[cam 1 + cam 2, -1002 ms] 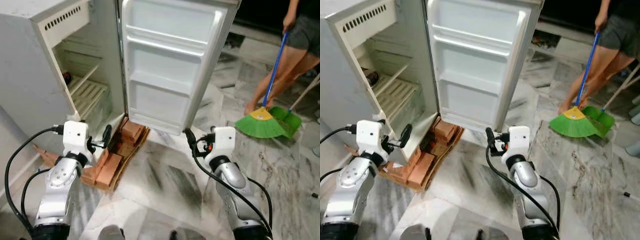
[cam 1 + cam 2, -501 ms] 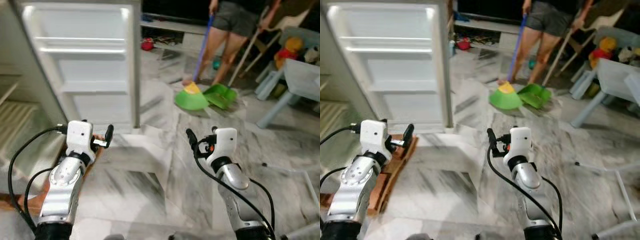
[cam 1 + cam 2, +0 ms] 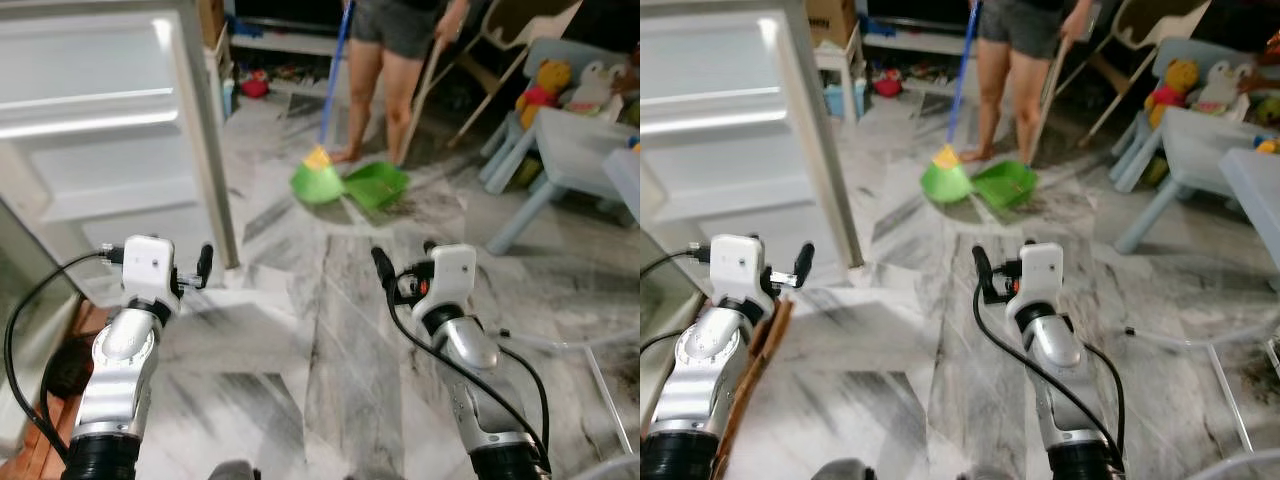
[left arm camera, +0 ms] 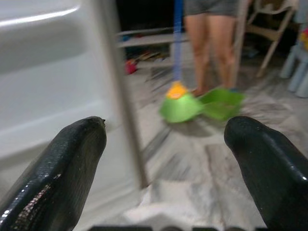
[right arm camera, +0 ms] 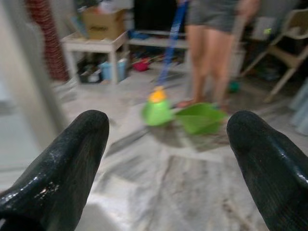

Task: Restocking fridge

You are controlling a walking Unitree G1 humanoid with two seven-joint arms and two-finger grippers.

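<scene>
I see the open fridge door [image 3: 110,130] on my left, its white inner shelves facing me, with the left gripper [image 4: 168,159] raised just short of its edge. Both of its fingers [image 4: 57,168] are spread wide with nothing between them. The right gripper [image 5: 168,159] is held out over the marble floor [image 3: 330,330], likewise spread and empty. Ahead, a person [image 3: 1025,60] stands with a blue-handled green broom [image 3: 945,180] beside a green dustpan [image 3: 1005,183]. A pale blue table [image 3: 580,150] stands to the right, with what look like soft toys [image 3: 540,85] behind it, though blur makes that uncertain.
</scene>
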